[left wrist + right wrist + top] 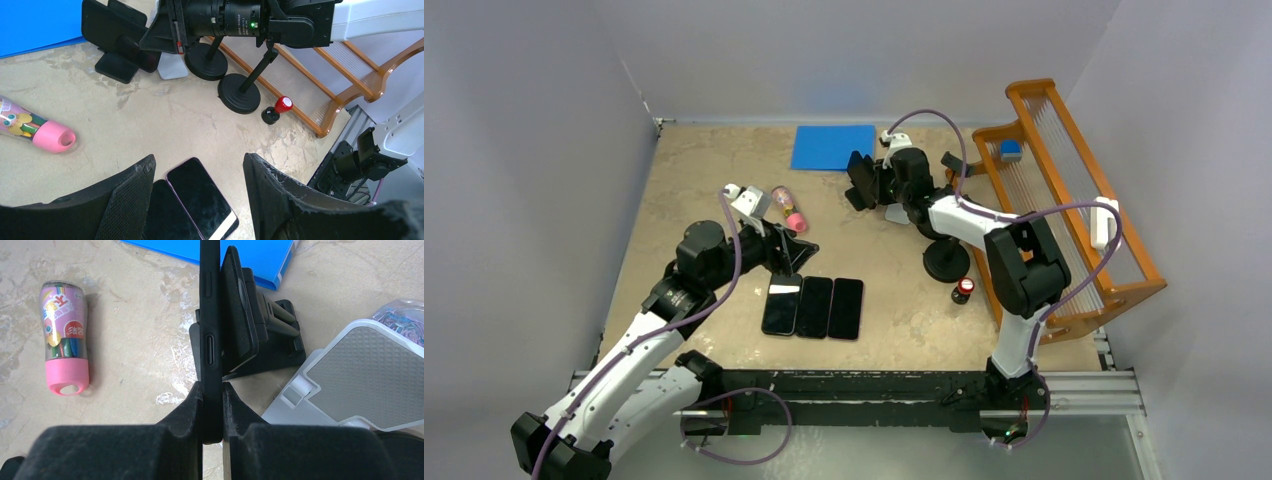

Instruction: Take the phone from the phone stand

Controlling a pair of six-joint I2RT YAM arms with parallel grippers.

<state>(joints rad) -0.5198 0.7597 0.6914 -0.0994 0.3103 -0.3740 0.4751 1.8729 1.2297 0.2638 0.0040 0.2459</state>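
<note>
Right pincer point(212, 390) reaches over the mottled tan bench point(694, 170) to the black plastic phone stand point(239, 305) near the far edge. It is clenched on the edge of the slim black phone point(210, 315), which stands upright against the stand. Left pincer point(199, 160) hangs released above three dark phones point(813, 307) lying flat.

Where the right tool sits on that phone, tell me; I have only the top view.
Observer: Right wrist view shows the right tool shut on the phone, clamping both faces of its near end.
Operator: Describe the stand.
Observer: The black stand sits directly behind the phone; the phone looks not yet lifted out.
Operator: Report the left tool.
Observer: Left wrist view shows the left tool open and empty, above phones lying flat.
</note>
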